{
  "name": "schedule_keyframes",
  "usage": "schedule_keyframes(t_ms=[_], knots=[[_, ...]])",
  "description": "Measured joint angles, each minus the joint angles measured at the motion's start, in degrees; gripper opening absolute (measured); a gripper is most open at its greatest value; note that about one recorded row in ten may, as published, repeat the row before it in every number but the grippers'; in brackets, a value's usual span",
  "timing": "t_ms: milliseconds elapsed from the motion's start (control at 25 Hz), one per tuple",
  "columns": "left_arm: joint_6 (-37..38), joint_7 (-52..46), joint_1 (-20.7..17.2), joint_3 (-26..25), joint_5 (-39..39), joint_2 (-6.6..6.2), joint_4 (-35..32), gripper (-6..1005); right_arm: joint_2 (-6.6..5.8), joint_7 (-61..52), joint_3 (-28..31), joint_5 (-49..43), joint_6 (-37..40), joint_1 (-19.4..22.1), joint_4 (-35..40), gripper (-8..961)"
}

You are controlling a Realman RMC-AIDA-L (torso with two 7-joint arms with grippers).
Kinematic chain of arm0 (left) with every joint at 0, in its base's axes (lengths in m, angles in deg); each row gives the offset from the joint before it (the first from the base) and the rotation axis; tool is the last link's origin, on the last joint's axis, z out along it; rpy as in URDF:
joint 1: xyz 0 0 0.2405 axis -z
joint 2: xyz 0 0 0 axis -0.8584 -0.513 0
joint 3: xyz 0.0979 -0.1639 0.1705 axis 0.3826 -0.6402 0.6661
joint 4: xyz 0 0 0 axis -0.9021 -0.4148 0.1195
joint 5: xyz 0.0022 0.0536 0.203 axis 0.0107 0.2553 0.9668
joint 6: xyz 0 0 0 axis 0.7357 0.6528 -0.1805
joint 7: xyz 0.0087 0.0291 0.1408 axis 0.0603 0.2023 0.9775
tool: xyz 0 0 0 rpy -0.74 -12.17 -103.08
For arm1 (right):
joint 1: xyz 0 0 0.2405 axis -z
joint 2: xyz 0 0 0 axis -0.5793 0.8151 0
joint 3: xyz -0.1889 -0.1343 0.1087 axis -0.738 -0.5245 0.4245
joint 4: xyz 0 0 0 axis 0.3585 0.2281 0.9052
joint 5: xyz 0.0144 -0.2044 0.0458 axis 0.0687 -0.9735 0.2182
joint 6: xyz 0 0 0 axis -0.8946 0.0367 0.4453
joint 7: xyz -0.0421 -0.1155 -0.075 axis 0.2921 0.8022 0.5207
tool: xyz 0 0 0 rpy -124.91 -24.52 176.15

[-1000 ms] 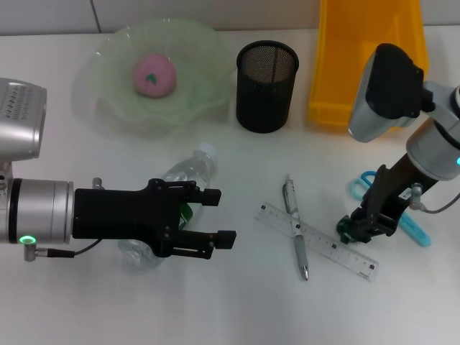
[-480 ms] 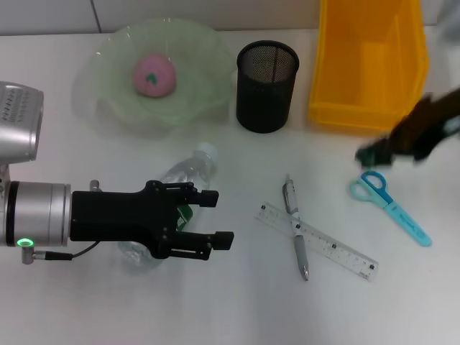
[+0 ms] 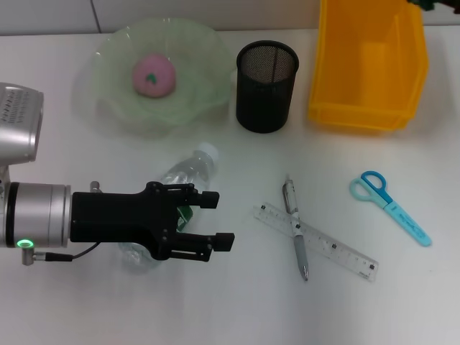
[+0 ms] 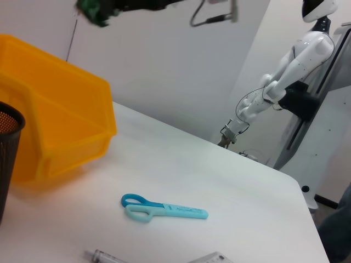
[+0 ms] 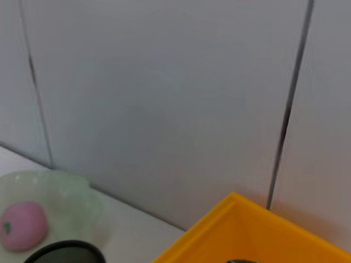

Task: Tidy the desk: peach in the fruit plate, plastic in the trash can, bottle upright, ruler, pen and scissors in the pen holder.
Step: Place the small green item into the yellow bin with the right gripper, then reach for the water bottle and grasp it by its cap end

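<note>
The clear bottle [image 3: 188,171] lies on its side, its lower half hidden under my left gripper [image 3: 219,219], which is open above it. The pink peach [image 3: 153,74] sits in the green fruit plate [image 3: 108,100]. A pen [image 3: 296,231] lies across the ruler [image 3: 338,249], with the blue scissors [image 3: 389,205] to their right. The black mesh pen holder [image 3: 267,86] stands upright. My right gripper [image 4: 107,8] is high over the yellow trash can [image 3: 366,68], shut on a dark green plastic scrap [image 4: 92,12]. Only the plastic's tip [image 3: 425,3] shows in the head view.
The right wrist view shows the wall, the yellow trash can's rim [image 5: 241,219], the plate [image 5: 55,194] and the peach [image 5: 22,226]. Another white robot [image 4: 285,76] stands beyond the table's far edge.
My right gripper lifted off the table beside the scissors with the green plastic and rose back over the yellow trash can, leaving the head view. The left gripper barely moved.
</note>
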Motion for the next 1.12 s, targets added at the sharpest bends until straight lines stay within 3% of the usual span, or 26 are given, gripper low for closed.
schedule_keyframes(t_ms=[200, 280, 480, 560, 600, 640, 680, 720, 760, 800, 840, 880, 960, 1000, 1120], knots=[[0.1, -0.31, 0.06, 0.0, 0.0, -0.05, 0.0, 786, -0.33, 0.64, -1.05, 0.14, -2.15, -1.35, -4.22, 65], [0.11, -0.33, 0.09, 0.0, -0.01, -0.04, 0.0, 786, -0.29, 0.93, -1.07, 0.14, -2.21, -1.55, -4.59, 279], [0.17, -0.37, 0.1, -0.36, -0.05, -0.06, -0.14, 784, -0.24, 1.08, -0.72, 1.12, -0.24, -1.24, -3.73, 506], [0.33, -0.45, 0.07, -0.71, -0.06, -0.07, -0.24, 783, -0.45, 1.22, -0.51, 2.23, 1.62, -0.82, -3.2, 542], [0.93, -0.66, 0.06, -1.62, -0.11, -0.1, -0.4, 783, -1.31, 1.96, 0.0, 5.89, 6.43, 0.24, -2.59, 560], [0.93, -0.66, 0.06, -1.62, -0.11, -0.1, -0.4, 783, -1.31, 1.96, 0.0, 5.89, 6.43, 0.24, -2.59, 578], [1.66, -1.02, 0.22, -2.52, -0.11, -0.18, -0.41, 782, -2.98, 3.52, 0.8, 11.7, 13.2, 2.05, -2.85, 596], [1.66, -1.02, 0.22, -2.52, -0.11, -0.18, -0.41, 782, -2.98, 3.52, 0.8, 11.7, 13.2, 2.05, -2.85, 615], [1.95, -1.4, 0.35, -2.9, -0.11, -0.22, -0.45, 782, -3.88, 4.6, 1.14, 14.65, 16.67, 2.92, -3.6, 633], [2.24, -2.47, 0.59, -3.44, 0.01, -0.39, -0.65, 781, -5.54, 8.31, 1.94, 21.01, 25.25, 5.14, -7.08, 651], [2.24, -2.47, 0.59, -3.44, 0.01, -0.39, -0.65, 781, -5.54, 8.31, 1.94, 21.01, 25.25, 5.14, -7.08, 669], [2.36, -3.97, 0.85, -3.72, 0.11, -0.59, -1.14, 780, -6.51, 14.0, 2.97, 26.1, 32.36, 7.66, -12.71, 687], [2.41, -5.45, 0.98, -3.75, 0.14, -0.7, -2.08, 780, -6.78, 17.69, 3.78, 27.73, 35.15, 8.98, -16.8, 720], [2.43, -6.62, 0.99, -3.74, 0.2, -0.73, -2.88, 779, -6.92, 25.21, 5.05, 28.87, 38.61, 11.39, -24.58, 735], [2.06, -12.39, 1.02, -3.34, 0.61, -0.74, -7.9, 778, -6.94, 32.07, 5.6, 28.37, 39.28, 13.28, -30.9, 781]])
